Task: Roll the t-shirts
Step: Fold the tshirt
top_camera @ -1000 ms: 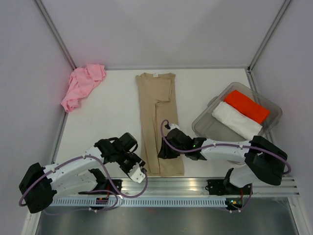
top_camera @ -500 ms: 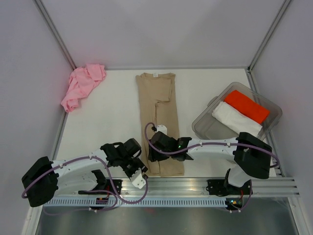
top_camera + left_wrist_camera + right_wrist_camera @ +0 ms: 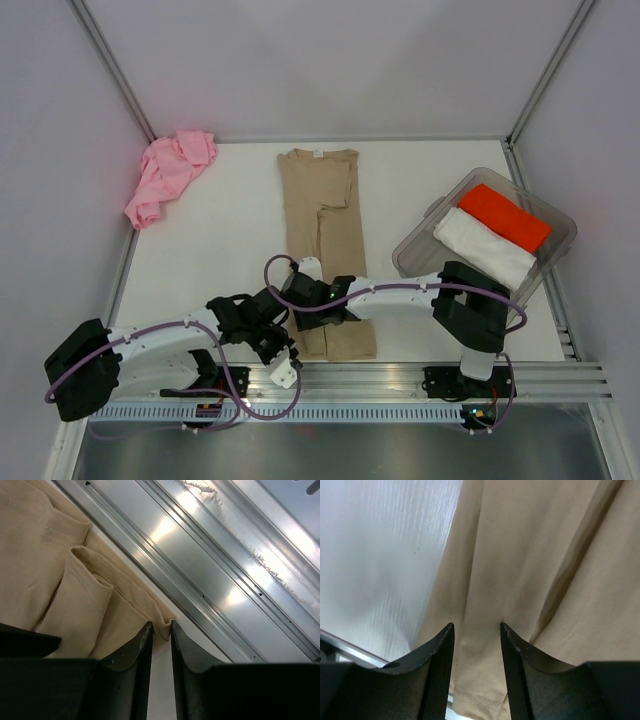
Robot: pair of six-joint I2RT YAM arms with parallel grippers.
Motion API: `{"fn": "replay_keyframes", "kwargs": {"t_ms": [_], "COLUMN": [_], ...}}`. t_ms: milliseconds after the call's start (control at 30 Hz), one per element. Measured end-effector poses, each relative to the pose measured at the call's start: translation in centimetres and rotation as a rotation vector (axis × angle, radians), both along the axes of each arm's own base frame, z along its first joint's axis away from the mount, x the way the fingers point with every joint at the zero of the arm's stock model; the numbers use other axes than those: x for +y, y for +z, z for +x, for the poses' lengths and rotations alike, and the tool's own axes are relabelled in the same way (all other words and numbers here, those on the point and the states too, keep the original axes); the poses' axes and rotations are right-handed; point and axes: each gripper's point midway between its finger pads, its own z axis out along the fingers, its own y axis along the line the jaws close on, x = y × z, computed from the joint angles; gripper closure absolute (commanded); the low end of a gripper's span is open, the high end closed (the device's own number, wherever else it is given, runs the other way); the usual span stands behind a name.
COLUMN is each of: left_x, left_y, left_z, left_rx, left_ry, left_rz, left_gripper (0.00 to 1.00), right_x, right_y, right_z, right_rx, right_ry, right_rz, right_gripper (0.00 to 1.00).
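Tan t-shirt point(image 3: 320, 205) flat on table point(image 3: 230, 250), pink t-shirt point(image 3: 165, 178) crumpled far-left.

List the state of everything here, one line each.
tan t-shirt: folded into a long strip, flat, unrolled
pink t-shirt: crumpled, far left corner
clear bin: holds two cloths
orange cloth: folded, in the bin
white cloth: folded, in the bin
left pincer: pinching the tan t-shirt's near hem
right pincer: open, over the tan t-shirt
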Motion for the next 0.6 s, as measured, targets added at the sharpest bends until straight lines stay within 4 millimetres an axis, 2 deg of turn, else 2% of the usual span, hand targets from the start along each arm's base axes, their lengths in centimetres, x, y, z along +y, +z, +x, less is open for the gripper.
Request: {"fn": "replay_keyframes", "kwargs": {"t_ms": [200, 333, 400, 533, 600], "left_x": [0.2, 0.2, 0.2, 0.2, 0.3], "left_y": [-0.2, -0.2, -0.1, -0.1, -0.1], "left_z": [-0.3, -0.3, -0.3, -0.3, -0.4], "left_rx": [0.009, 0.017, 0.018, 0.018, 0.018], "left_ry": [0.003, 0.015, 0.019, 0.021, 0.024], "left_rz": [-0.003, 0.000, 0.000, -0.002, -0.003], "left_gripper": [0.82, 0.87, 0.89, 0.97, 0.98], "right_x": [0.4, 0.0, -0.1, -0.2, -0.4], "right_y": [0.7, 0.8, 0.8, 0.8, 0.7], "right_z": [1.3, 1.6, 1.7, 2.0, 1.9], "right_rx": [-0.045, -0.061, -0.064, -0.078, -0.081], "right_ry": [-0.017, -0.025, -0.029, -0.041, -0.045], "right_rz": [-0.040, -0.062, -0.065, -0.071, -0.075], "right_gripper": [0.61, 0.78, 0.81, 0.96, 1.00]}}
